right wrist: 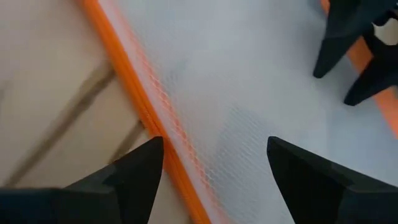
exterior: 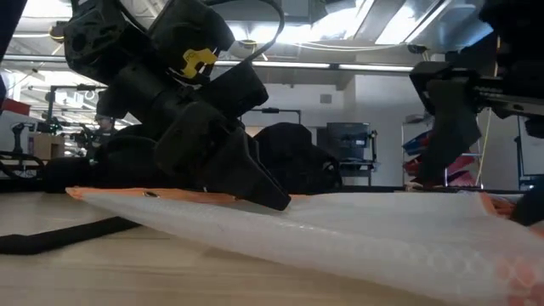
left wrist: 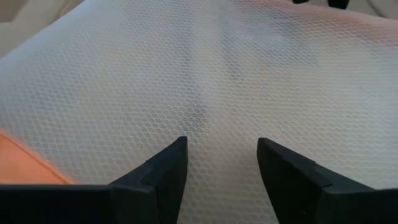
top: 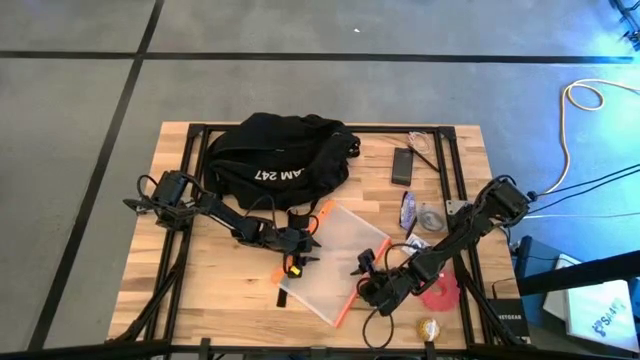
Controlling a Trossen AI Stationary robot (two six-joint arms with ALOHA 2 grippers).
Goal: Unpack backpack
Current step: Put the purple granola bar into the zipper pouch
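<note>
From above, the backpack (top: 283,158) slumps at the table's (top: 180,290) far edge, left of middle, soft and floppy, so I'd take it by a strap or top loop; the left gripper (top: 300,247) and right gripper (top: 366,269) flank a mesh zip pouch with orange trim (top: 340,262) toward the near edge. At table height the pouch (exterior: 357,242) lies limp under the left gripper (exterior: 255,183). The wrist views show the left fingers (left wrist: 165,168) pinching the mesh (left wrist: 205,81), and the right fingers (right wrist: 140,165), spread and empty, straddle the orange trim (right wrist: 146,112).
</note>
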